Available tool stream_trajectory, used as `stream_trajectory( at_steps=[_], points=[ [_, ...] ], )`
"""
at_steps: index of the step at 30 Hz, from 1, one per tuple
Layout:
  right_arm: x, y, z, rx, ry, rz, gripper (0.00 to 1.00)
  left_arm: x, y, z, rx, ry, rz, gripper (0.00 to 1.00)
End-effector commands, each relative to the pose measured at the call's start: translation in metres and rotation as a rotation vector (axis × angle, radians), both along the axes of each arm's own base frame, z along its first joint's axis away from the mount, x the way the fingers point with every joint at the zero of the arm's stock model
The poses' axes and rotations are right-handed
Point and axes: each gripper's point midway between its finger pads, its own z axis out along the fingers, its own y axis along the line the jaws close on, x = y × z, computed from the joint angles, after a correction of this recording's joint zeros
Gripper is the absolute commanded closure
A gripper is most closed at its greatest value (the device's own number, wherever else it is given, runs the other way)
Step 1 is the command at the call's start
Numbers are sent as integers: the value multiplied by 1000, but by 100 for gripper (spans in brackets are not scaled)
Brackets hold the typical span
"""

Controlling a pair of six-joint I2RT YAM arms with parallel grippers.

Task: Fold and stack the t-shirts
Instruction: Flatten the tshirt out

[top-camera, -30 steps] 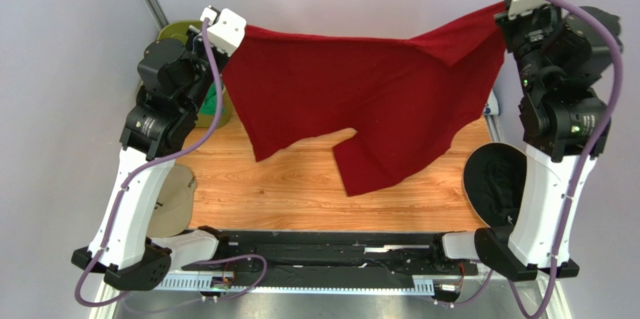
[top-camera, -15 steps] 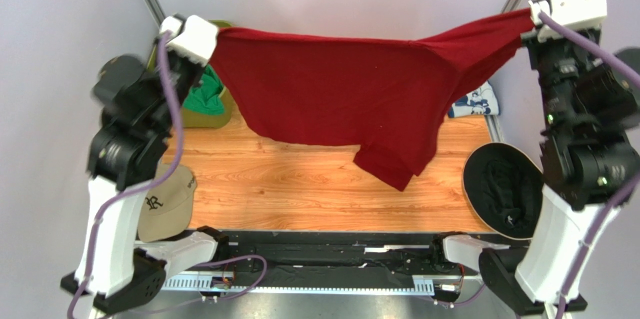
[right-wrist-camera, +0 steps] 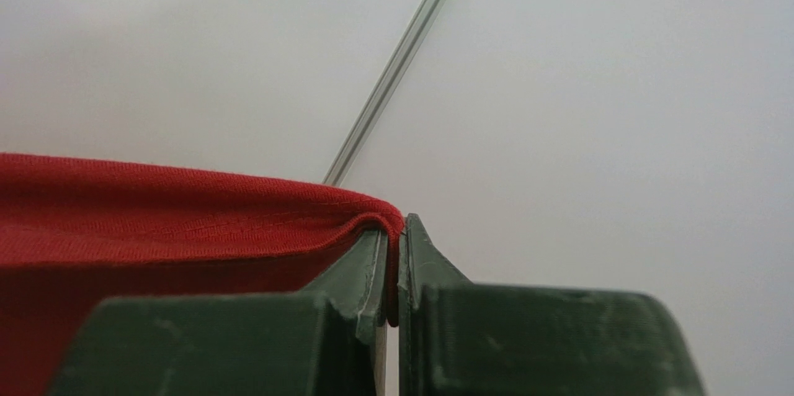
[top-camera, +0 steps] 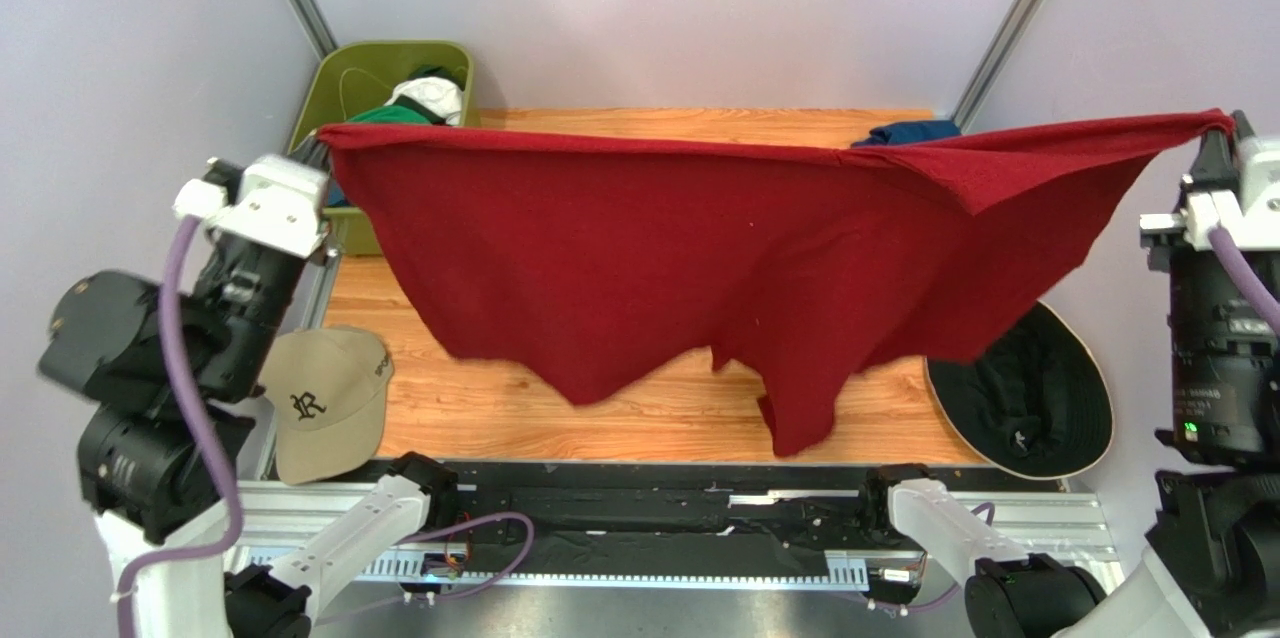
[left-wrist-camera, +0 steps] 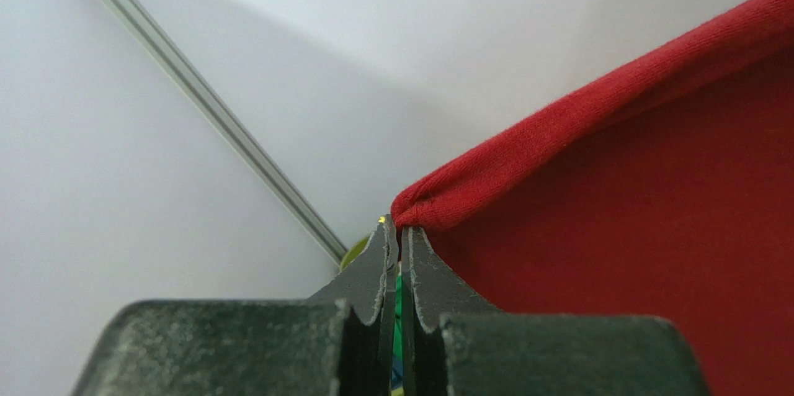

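High over the left edge of the surface [top-camera: 451,421], the left claw [left-wrist-camera: 399,228] is clenched on a folded corner of the dark red t-shirt [top-camera: 676,263]. Over the right edge, the right claw [right-wrist-camera: 396,228] pinches the opposite corner just as tightly. Between them the top edge runs nearly taut, and the cloth hangs as a wide curtain, clear of the wood. Its lower edge is uneven, with one flap drooping lowest toward the near edge. Behind it, a navy-blue t-shirt [top-camera: 909,133] lies by the far right corner and a green bin [top-camera: 343,68] sits at the far left corner.

This looks like the spreading step, before any fold. Next, both arms probably need to lower together, laying the hanging edge down first on the bare middle. The top edge should be kept stretched, away from the tan cap [top-camera: 323,398] and black hat [top-camera: 1037,398] at the near corners.
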Motion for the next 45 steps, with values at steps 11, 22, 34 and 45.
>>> stream_trajectory(
  at_steps=[11,22,34,45],
  points=[
    [190,-9,-6,-49,120,-165,100,166,5,6,78,14,336,100],
    [233,-12,41,-30,-62,-220,100,237,26,42,-11,-30,416,100],
    [214,-6,-15,3,43,-154,100,218,15,-49,72,87,323,100],
    [174,11,-259,-59,601,-30,100,147,-3,-307,394,593,82,100]
  ],
)
